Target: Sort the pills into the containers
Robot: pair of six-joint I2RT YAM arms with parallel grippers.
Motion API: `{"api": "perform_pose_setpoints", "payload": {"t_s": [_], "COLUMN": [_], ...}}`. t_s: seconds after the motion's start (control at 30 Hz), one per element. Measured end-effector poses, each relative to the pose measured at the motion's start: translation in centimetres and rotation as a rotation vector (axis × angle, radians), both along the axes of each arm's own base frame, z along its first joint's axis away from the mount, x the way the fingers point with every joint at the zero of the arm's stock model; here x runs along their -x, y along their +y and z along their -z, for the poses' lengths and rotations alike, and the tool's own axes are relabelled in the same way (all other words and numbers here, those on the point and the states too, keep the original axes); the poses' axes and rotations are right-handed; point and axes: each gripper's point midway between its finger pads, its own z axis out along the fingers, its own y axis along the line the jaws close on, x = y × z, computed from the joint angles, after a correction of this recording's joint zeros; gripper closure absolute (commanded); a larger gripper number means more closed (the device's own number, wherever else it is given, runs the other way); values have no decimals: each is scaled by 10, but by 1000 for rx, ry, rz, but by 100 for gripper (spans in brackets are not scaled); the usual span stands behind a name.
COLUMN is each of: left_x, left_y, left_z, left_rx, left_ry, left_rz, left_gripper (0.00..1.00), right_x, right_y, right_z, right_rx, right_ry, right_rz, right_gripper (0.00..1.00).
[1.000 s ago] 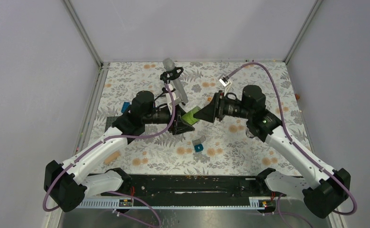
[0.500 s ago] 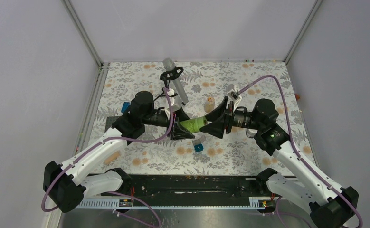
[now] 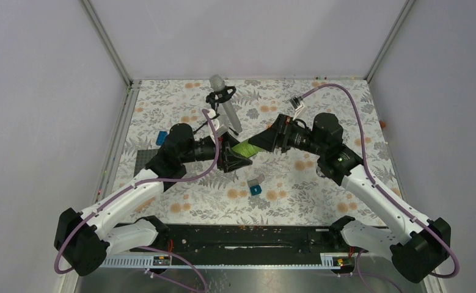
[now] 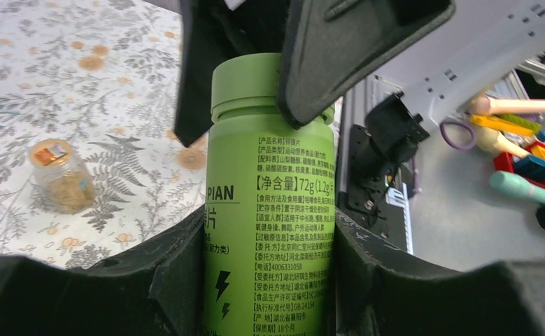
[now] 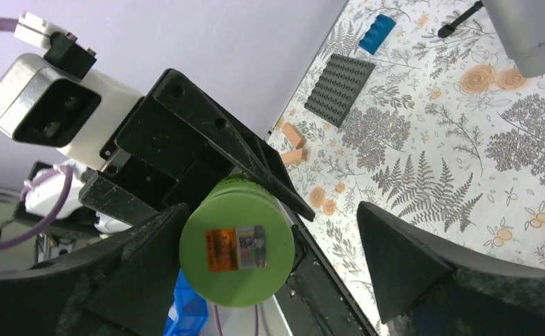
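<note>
Snugly gripped, green bottle between left fingers

Both arms share one build. The left arm and right arm have glossy white link shells, black joint housings and chunky black bases. We note a purple cable running loose along each arm to the wrist. The left hand and right hand are matte black with broad wedge-shaped fingers. The left wrist carries a white-and-silver camera block. A small green light shows on the right arm.
</note>
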Motion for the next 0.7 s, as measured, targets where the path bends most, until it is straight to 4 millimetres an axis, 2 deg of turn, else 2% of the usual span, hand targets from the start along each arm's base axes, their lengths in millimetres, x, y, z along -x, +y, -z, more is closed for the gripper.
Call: {"api": "perform_pose_setpoints", "payload": {"t_s": [0.07,0.13,0.17,0.27,0.33,0.43,0.7], "left_x": [-7,-12,-14,-16,-16,-11,25], "left_y": [0,1,1,2,3,2,-2], "left_z": [0,1,2,-1,-4,-10,-26], "left_rx": [11,20,22,37,49,68,116], "left_ry": [0,3,7,11,6,-9,-27], "left_rz": [-42,-76,-89,-108,-111,-85,94], "left_gripper": [100,100,100,100,100,100,100], "right_x": [-1,-1,-1,-1,-1,6,50], "right_y": [0,1,2,3,3,1,-6], "right_z": [2,-2,-4,-10,-14,-22,-42], "right_rx": [1,-12,-23,-50,-58,-51,8], "right_ry": [33,53,58,64,46,-30,-439], "right_rz": [14,21,22,24,21,-11,-245], "right_gripper": [25,52,59,71,76,77,79]}}
